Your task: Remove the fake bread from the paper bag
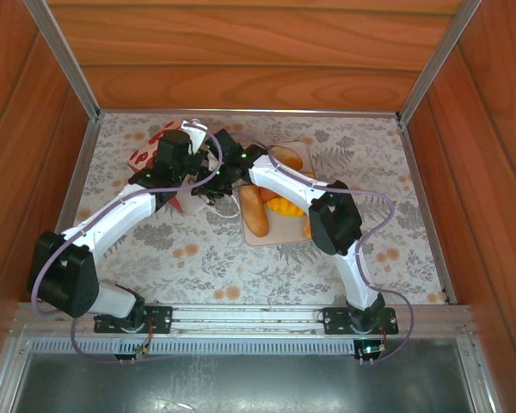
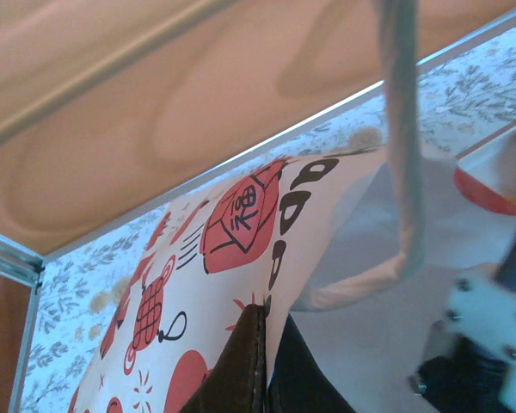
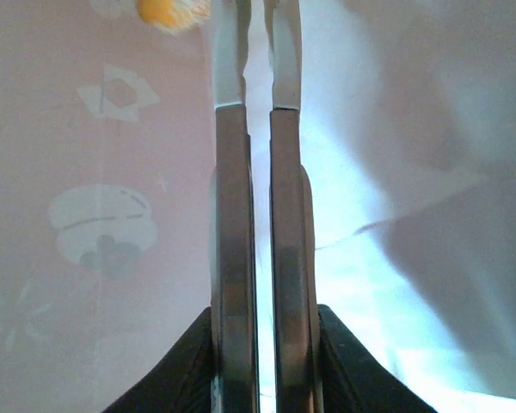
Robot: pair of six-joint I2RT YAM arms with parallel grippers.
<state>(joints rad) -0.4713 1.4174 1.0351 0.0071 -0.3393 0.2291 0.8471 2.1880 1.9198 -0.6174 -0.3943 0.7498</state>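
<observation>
Evidently the step in hand is reaching for another piece: the left gripper (image 2: 262,366) is clamped on the rim of the paper bag (image 2: 198,258), propping its mouth open; the right gripper (image 3: 258,26) is inside, fingers almost together with nothing between them. Some fake bread (image 1: 256,215) already lies on the tray (image 1: 262,239); an orange piece (image 3: 168,10) sits just beyond the right fingertips, so the next move probably calls for spreading the jaws and advancing onto it.

Paper bag (image 1: 140,157) left of tray (image 1: 262,242); fake bread (image 1: 256,212) on tray.
</observation>
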